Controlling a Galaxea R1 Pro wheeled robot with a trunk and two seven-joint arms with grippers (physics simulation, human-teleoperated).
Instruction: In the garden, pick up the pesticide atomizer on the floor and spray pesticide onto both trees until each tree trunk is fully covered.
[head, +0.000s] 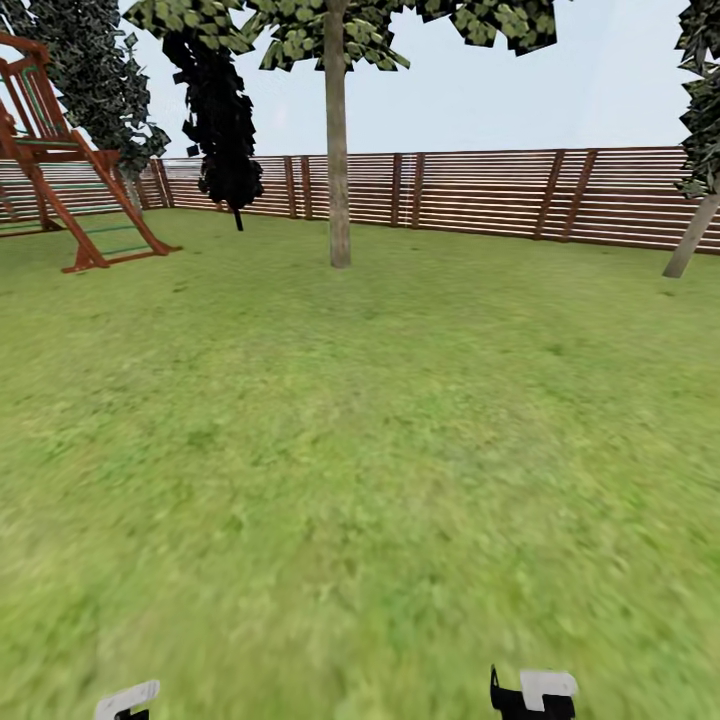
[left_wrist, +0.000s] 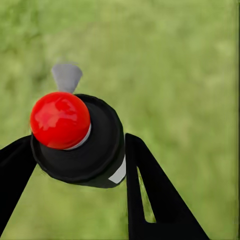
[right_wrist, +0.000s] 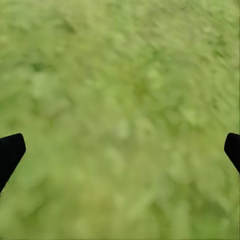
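While in transit over open grass, nearest item first:

1. Left gripper, closed on pesticide atomizer. Seen from above in the left wrist view: dark round body, red knob on top, grey spray head pointing away from the fingers, sliver of pale label at the side. Black fingers pressed to either flank of the body. Taken for the atomizer on the strength of spray head and label, not of colour.
2. Right gripper, spread wide with nothing between; two dark fingertips at opposite margins of the right wrist view, blurred turf beyond.
3. Both grippers low at the near edge of the head view, left and right.
4. Lawn, bare of obstacles from near edge to trees.
5. Tree trunk, upright, pale and mottled, ahead near the lawn's far edge, close before the fence. No whitish haze on it.
6. Second tree trunk, leaning, at the lawn's far right edge. Likewise unsprayed.
7. Dark narrow tree and red-brown climbing frame, far left corner; not targets.
8. Slatted fence, along the far boundary.

Handling notes, as judgement: step in hand an approach to the central trunk. Drive straight, halt near the trunk, keep the grip firm, raise the left arm and turn the spray head squarely at the bark before triggering. Cover the trunk from base upward, on more than one side.
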